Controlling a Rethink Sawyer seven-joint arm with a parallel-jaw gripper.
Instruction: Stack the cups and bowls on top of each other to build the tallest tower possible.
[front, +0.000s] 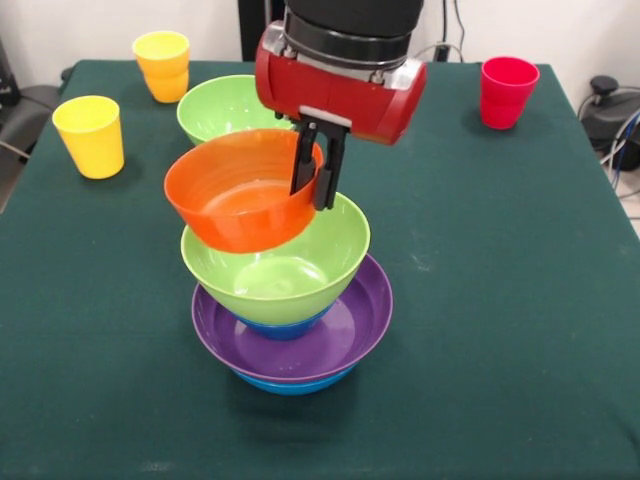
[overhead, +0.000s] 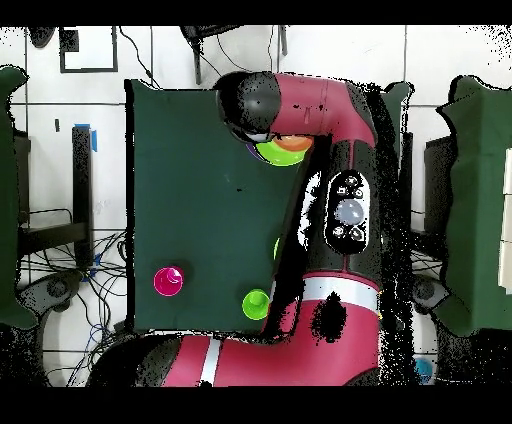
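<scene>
I could read no writing or brand on anything. My gripper (front: 319, 172) pinched the rim of the small orange bowl (front: 240, 195), one finger inside the wall and one outside, holding that glossy, faintly ribbed bowl tilted over the tower (front: 290, 300). The tower sat mid-table (smooth rounded plastic throughout): a blue bowl (front: 295, 384) lowest, the wide purple bowl (front: 330, 335), a small blue one (front: 283, 326), then a light green bowl (front: 285, 270). Another green bowl (front: 222, 105) lay at twelve o'clock from it. On the green cloth (front: 500, 300), yellow tumblers (front: 90, 135) stood around ten o'clock and a red cup (front: 506, 91) at two.
</scene>
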